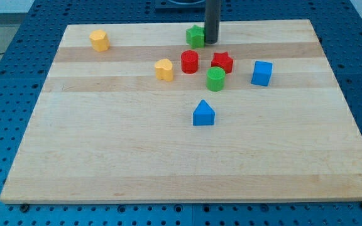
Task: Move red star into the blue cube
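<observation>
Near the view's top edge of the worktop (105,157), my tip (211,41) rests against the green star (195,36) (no gripper fitted, so no jaw state applies), while the red star (222,61) lies below it, between the red cylinder (189,61) and the blue cube (262,73).

Red blocks: 2, one red star (222,61) and one red cylinder (189,61).
Green blocks: 2, one green star (195,36) and one green cylinder (215,79).
Blue blocks: 2, one blue cube (262,73) and one blue house-shaped block (203,113).
Yellow blocks: 2, one yellow hexagonal block (98,40) and one yellow heart-shaped block (164,69).
Total blocks: 8.
Wooden boards: 1 (168,169).
Rods: 1, with my tip (211,41).
</observation>
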